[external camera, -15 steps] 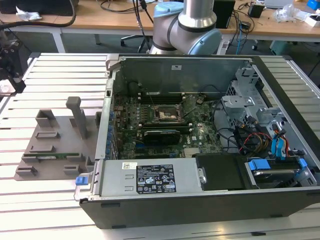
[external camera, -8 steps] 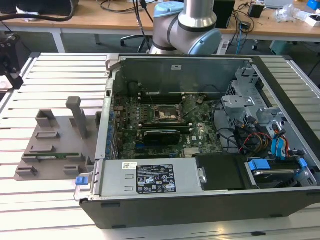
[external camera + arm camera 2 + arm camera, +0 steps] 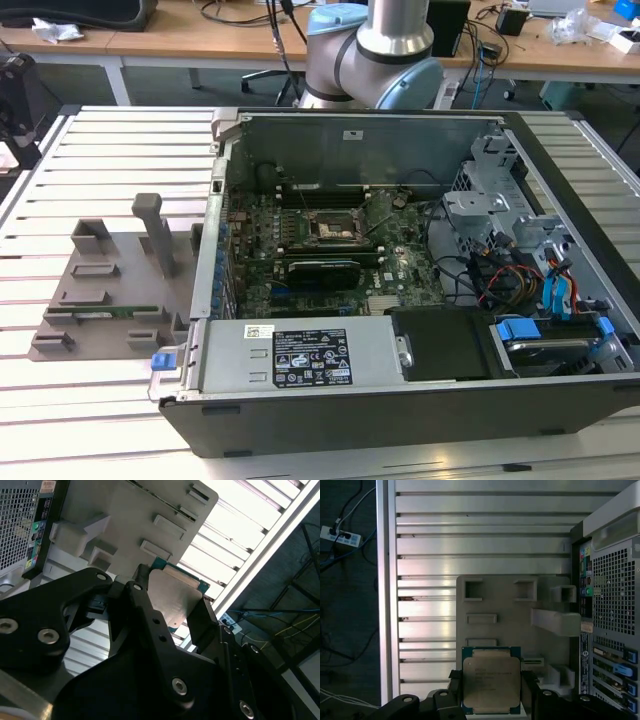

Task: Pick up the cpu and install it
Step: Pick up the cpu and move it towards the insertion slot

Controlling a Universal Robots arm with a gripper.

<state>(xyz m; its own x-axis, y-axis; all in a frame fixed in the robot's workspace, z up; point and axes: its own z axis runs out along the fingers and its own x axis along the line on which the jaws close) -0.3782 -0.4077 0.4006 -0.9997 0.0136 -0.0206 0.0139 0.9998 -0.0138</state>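
Note:
The cpu (image 3: 491, 680) is a flat square chip with a silver-grey top plate and a green rim. My gripper (image 3: 491, 692) is shut on it, one black finger (image 3: 454, 680) against each side. In the second wrist view the cpu (image 3: 175, 597) sits between the same two fingers (image 3: 202, 617) of the gripper (image 3: 172, 609). It hangs well above the grey parts fixture (image 3: 510, 610), off the slatted table. The motherboard socket (image 3: 335, 232) lies inside the open computer case (image 3: 400, 420), in the exterior view.
The grey fixture (image 3: 110, 290) lies on the slatted table (image 3: 100, 150) at the exterior view's left, with an upright post (image 3: 158, 235) and a green memory stick (image 3: 100, 312). The arm's base (image 3: 375, 55) stands behind the case. Drive cages and cables (image 3: 520, 270) fill the case's right side.

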